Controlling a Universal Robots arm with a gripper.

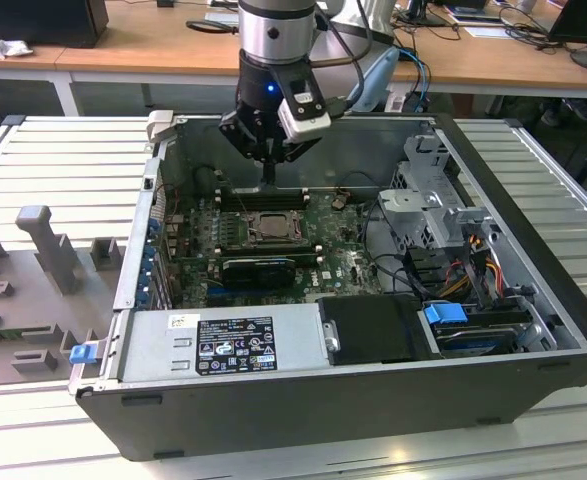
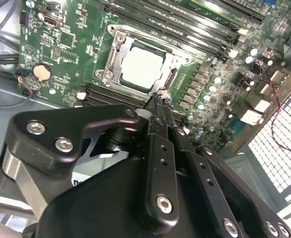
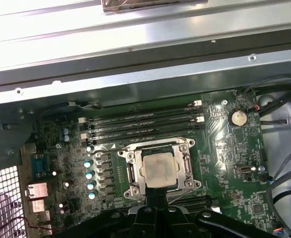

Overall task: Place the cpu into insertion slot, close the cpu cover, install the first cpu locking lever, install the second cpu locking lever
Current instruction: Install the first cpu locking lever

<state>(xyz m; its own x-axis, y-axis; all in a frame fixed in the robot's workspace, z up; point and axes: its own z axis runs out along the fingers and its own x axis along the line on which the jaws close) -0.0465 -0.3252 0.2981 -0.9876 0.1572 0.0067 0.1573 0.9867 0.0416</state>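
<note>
Inside the open computer case (image 1: 323, 400), the tool (image 2: 158, 99), drawn together, hangs beside the cpu (image 2: 142, 67).

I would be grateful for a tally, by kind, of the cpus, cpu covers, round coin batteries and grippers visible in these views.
cpu: 1
cpu cover: 1
coin battery: 1
gripper: 1
Total: 4
</note>
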